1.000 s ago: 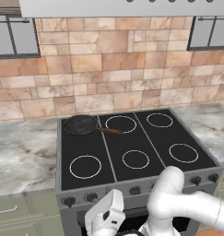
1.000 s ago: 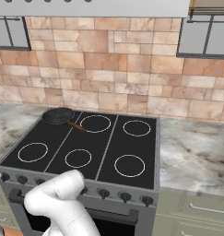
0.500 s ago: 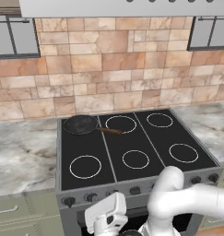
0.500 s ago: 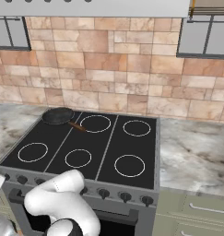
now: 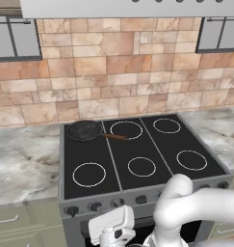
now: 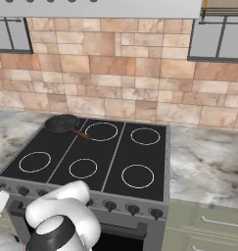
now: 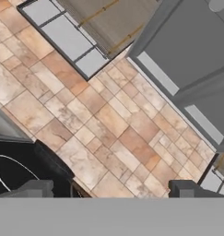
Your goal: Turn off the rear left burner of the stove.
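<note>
The stove (image 5: 97, 152) has a flat black glass top with white ring burners and a row of small black knobs (image 5: 71, 210) along its grey front. A dark frying pan (image 5: 84, 130) with a brown handle sits on the rear left burner and hides its ring; the right base view shows the pan (image 6: 61, 122) too. My white hand (image 5: 111, 226) hangs low in front of the stove's front panel, just below the left knobs. In the hand view my gripper (image 7: 109, 189) is open with nothing between the two tips, facing up at the tiled wall.
Marble counters (image 5: 22, 164) flank the stove on both sides, with pale drawers (image 6: 213, 225) below. A grey hood (image 7: 191, 69) hangs over the cooktop and windows (image 5: 15, 41) sit in the tiled wall. My arm's elbow (image 5: 178, 193) rises before the stove's right front.
My hand has rolled from a tilted to a flatter pose below the stove's front and barely shifted place. The jaws have stayed open. Pan and stove are as before.
</note>
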Available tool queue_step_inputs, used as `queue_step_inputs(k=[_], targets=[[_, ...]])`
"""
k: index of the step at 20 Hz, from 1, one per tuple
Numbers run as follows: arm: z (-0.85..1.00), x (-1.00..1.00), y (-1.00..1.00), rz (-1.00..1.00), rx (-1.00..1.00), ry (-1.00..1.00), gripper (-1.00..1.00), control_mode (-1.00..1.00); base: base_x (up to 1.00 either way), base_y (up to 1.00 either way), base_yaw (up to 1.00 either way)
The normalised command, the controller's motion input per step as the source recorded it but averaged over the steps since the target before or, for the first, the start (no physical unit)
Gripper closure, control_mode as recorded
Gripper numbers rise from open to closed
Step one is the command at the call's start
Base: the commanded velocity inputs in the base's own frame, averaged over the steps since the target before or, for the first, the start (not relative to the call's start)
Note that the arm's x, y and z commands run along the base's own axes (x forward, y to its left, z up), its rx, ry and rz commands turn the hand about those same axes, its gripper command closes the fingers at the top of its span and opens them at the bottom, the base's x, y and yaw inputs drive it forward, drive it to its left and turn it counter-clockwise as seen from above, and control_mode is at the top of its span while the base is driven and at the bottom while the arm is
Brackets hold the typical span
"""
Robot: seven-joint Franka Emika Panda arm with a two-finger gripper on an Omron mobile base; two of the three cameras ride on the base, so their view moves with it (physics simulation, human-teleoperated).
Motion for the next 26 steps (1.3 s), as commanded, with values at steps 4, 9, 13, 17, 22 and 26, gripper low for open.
queue_step_inputs(k=[4, 9, 13, 17, 22, 26], targets=[[-0.26, 0.00, 0.00, 0.00, 0.06, 0.00, -1.00, -1.00, 0.00, 0.00, 0.00], [-0.23, 0.00, 0.01, 0.00, 0.04, 0.00, -1.00, -1.00, 0.00, 0.00, 0.00], [-0.18, 0.00, 0.02, 0.00, 0.00, 0.00, -1.00, -1.00, 0.00, 0.00, 0.00], [-0.15, 0.00, 0.00, 0.00, 0.00, 0.02, -1.00, -1.00, 0.00, 0.00, 0.00], [-0.13, 0.00, 0.00, 0.00, 0.00, 0.05, -1.00, -1.00, 0.00, 0.00, 0.00], [-0.04, 0.00, 0.00, 0.00, 0.00, 0.07, -1.00, -1.00, 0.00, 0.00, 0.00]])
